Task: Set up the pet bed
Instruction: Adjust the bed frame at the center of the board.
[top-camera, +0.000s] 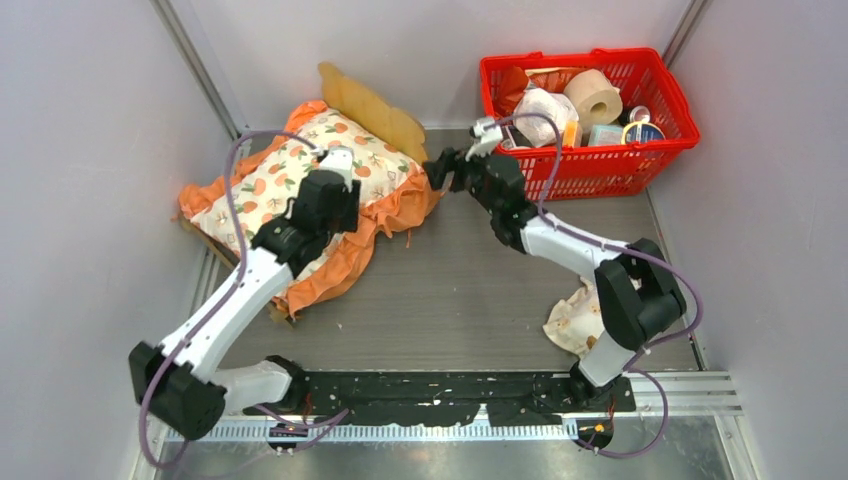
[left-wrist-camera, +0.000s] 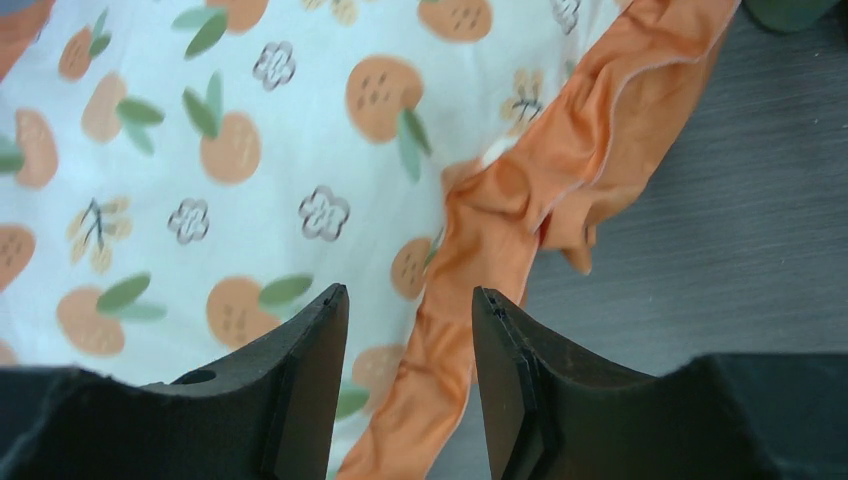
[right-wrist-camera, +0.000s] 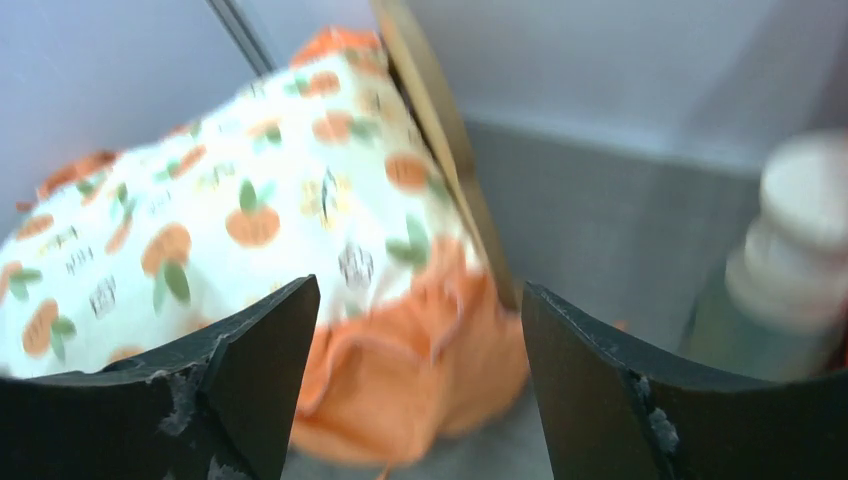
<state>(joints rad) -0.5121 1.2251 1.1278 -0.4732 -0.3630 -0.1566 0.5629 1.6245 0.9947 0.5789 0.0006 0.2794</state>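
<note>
A grey wood-grain table sits between pale walls. The pet bed stands at the far left of it, angled, its wavy light-wood headboard rising at the far end. Most of the frame is hidden under the cream orange-print cushion that lies on it. The cushion's orange ruffle spills over the near and right edges onto the table.

The left gripper hangs over the middle of the cushion. In its wrist view the fingers stand partly apart above the print and the ruffle, with nothing pinched between them.

The right gripper is just beside the cushion's right corner. Its fingers are spread wide and empty, facing the ruffle and the bed's wooden edge. That view is blurred, and the pale shape at its right edge may be a bottle.

Further right, against the back wall, is a red basket holding toilet rolls and other items. A small cream pillow lies by the right arm's base.
</note>
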